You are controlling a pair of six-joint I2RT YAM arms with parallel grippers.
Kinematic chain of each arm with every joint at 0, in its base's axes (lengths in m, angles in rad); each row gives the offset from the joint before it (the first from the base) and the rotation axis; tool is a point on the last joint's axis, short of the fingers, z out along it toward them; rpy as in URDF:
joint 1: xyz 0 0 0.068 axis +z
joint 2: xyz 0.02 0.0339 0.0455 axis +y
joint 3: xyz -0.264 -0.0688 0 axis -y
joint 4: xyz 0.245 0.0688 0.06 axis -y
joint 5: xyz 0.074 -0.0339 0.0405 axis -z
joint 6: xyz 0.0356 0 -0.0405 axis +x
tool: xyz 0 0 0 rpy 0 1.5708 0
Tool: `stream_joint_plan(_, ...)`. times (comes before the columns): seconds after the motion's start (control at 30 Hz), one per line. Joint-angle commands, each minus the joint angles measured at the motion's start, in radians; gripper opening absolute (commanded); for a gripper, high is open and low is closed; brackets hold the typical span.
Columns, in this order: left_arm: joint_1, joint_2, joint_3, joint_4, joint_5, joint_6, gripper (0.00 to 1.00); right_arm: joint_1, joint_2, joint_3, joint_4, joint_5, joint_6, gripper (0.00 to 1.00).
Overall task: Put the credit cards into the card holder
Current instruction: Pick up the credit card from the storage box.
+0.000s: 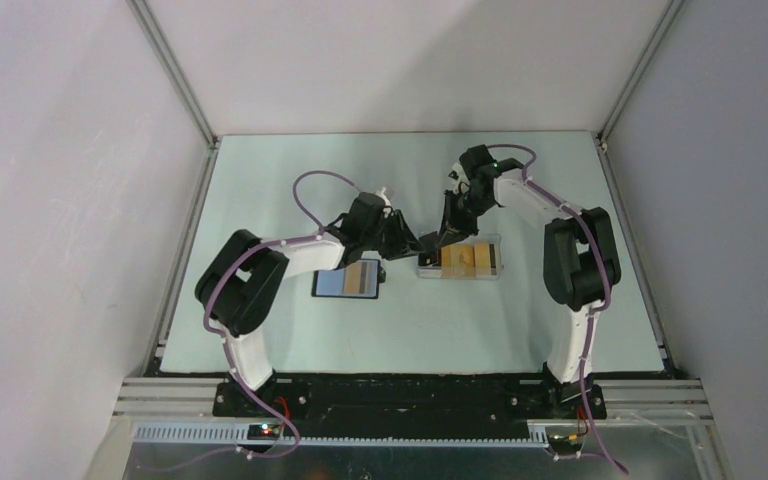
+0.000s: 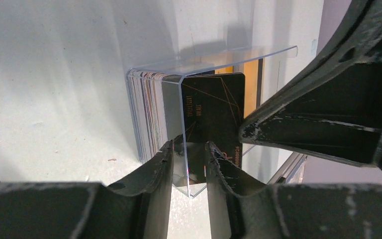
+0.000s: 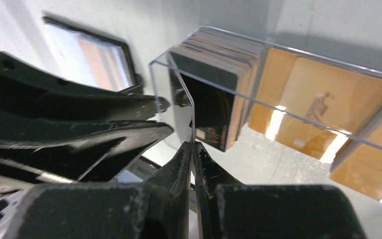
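Note:
The credit cards [image 1: 470, 257] lie in a clear plastic tray [image 1: 490, 276] right of centre: orange ones flat [image 3: 328, 99], and a stack on edge with a black-faced card in front [image 3: 214, 99]. The black card holder [image 1: 346, 281] lies open left of the tray, showing its blue lining and one orange card; it also shows in the right wrist view [image 3: 104, 59]. My right gripper [image 3: 193, 147] is shut on a thin black card, held up above the tray's left end. My left gripper [image 2: 188, 152] is open, its fingers at the near edge of that same card [image 2: 214, 104]. Both grippers meet at the tray's left end [image 1: 430, 245].
The two grippers' fingers are crowded close together; the right gripper's finger [image 2: 328, 99] fills the right of the left wrist view. The card holder lies just beside the tray's left end. Grey walls enclose the pale table [image 1: 410, 340].

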Motion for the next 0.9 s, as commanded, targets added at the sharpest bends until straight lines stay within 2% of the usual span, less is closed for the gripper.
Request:
stream_joint_plan(0.0, -0.004, -0.003, 0.035, 0.038, 0.021, 0.021, 0.32, -0.008, -0.069, -0.034, 0.116, -0.159, 0.053, 0.09)
stream_joint_plan(0.4, -0.005, -0.006, 0.033, 0.037, 0.024, 0.026, 0.3, -0.013, -0.036, -0.066, 0.136, -0.187, 0.048, 0.1)
stream_joint_plan(0.53, -0.004, -0.006, 0.031, 0.03, 0.022, 0.029, 0.3, -0.009, -0.017, -0.072, 0.147, -0.205, 0.048, 0.17)
stream_joint_plan(0.7, -0.003, -0.007, 0.036, 0.022, 0.022, 0.035, 0.3, -0.003, 0.01, -0.079, 0.147, -0.199, 0.036, 0.34)
stream_joint_plan(0.87, -0.002, -0.007, 0.042, 0.019, 0.025, 0.037, 0.29, 0.006, 0.031, -0.103, 0.188, -0.246, 0.044, 0.36)
